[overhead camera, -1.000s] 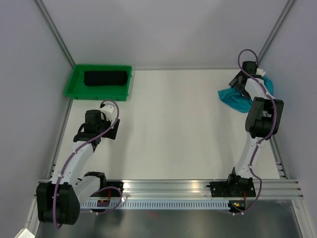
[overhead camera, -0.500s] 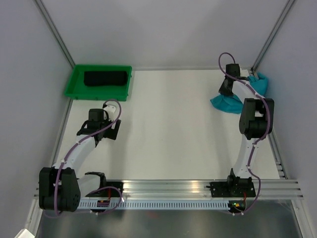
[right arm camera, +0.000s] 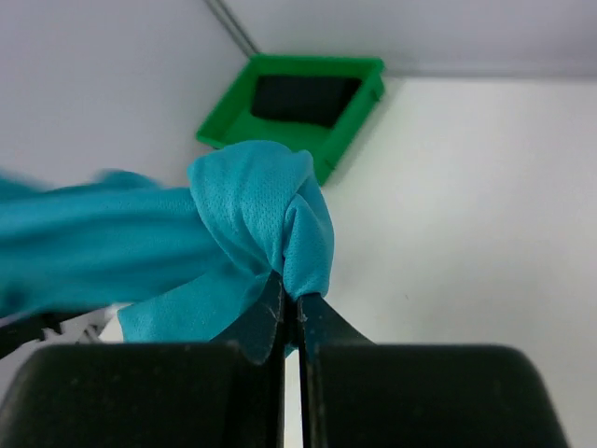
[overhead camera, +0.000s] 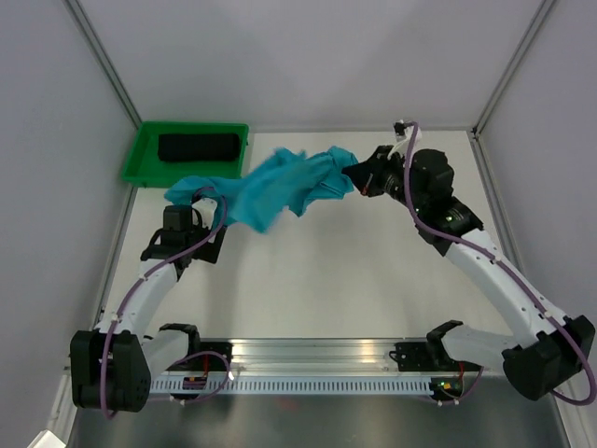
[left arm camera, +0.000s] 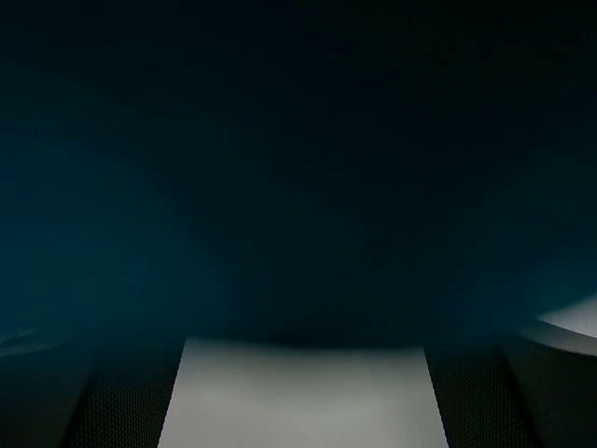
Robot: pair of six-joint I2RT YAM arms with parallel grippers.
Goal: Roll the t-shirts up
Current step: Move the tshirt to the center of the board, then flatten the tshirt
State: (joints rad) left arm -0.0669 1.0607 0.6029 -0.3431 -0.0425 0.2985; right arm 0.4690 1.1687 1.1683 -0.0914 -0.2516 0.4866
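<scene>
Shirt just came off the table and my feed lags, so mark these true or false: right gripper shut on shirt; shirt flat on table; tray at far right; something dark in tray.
1. The right gripper is shut on the t-shirt. True.
2. The t-shirt lies flat on the table. False: it is bunched and stretched out in the air.
3. The green tray sits at the far right. False: far left.
4. A dark bundle lies in the tray. True.
</scene>
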